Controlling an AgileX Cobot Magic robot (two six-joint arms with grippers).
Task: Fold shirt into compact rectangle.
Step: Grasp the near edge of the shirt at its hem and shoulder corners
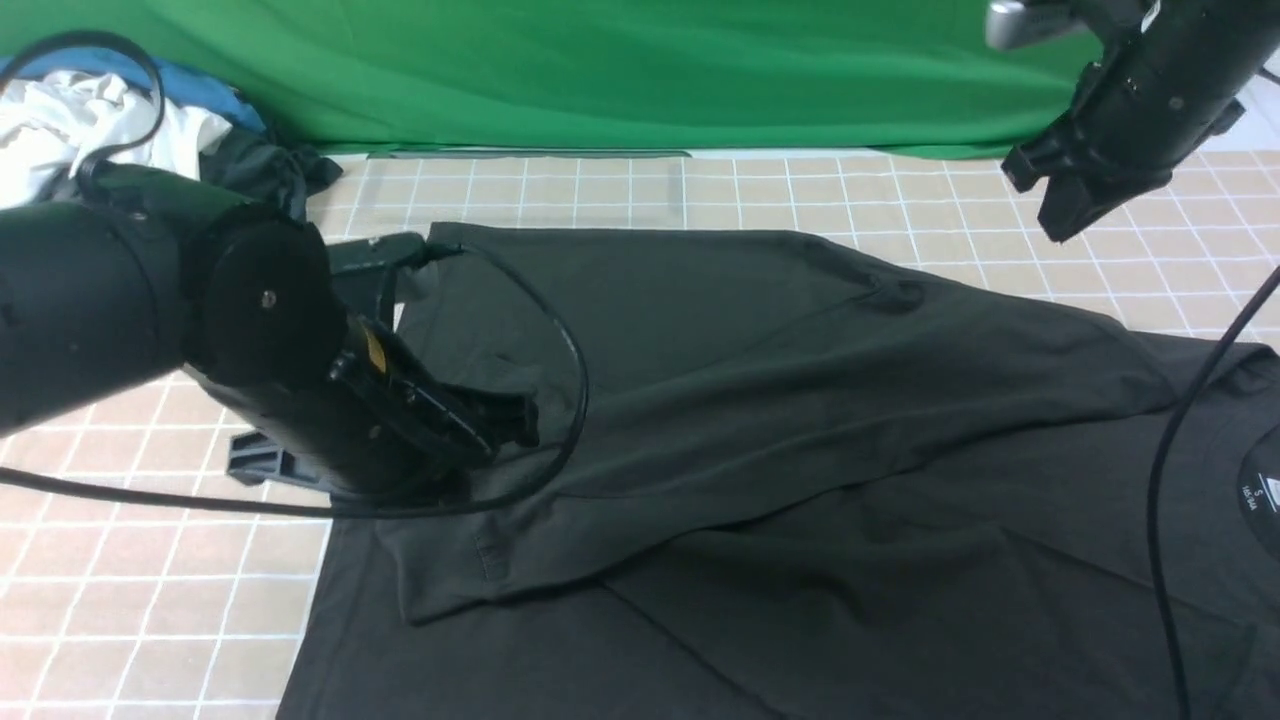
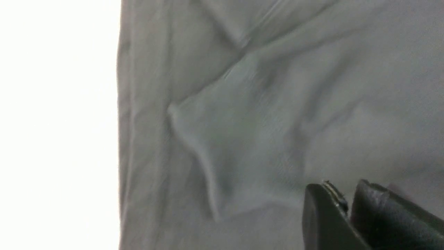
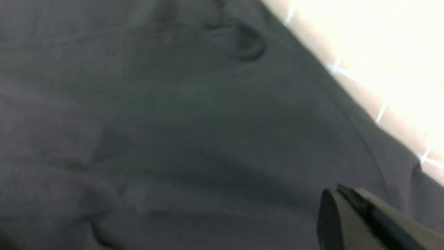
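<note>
Left arm (image 1: 150, 300) fills the 9 o'clock side of the front view, closest to the lens, and blocks the shirt's left edge plus a patch of tile. left gripper (image 1: 518, 420) sits low over the cloth just left of centre. In the left wrist view (image 2: 348, 196) its jaws are nearly together with a thin slit between them. Can't tell if any fabric is in that slit.

shirt (image 1: 800, 400) is black and lies flat on the tiled table (image 1: 120, 600), from centre out to 3 o'clock and off frame at 5–6 o'clock. An upper layer is folded over and lies diagonally from a corner at 11 o'clock down toward 3 o'clock. Its lower edge crosses the layer under it. Some wrinkles near the left gripper. Neck label (image 1: 1258, 495) shows at 4 o'clock, at the frame edge.

right gripper (image 1: 1057, 222) is at 2 o'clock, lifted clear of the table, jaws pressed together, nothing in them. Same in the right wrist view (image 3: 347, 194), with the shirt edge and tile below it.

Obstructions: left arm's cable (image 1: 575, 360) loops over the shirt left of centre. Right arm's cable (image 1: 1165, 480) hangs across it beside the label.

Clutter at 10–11 o'clock, off the shirt: white garment (image 1: 60, 120), blue cloth (image 1: 200, 85), dark grey garment (image 1: 260, 165), all bunched. Green backdrop (image 1: 600, 70) runs across 12 o'clock.
</note>
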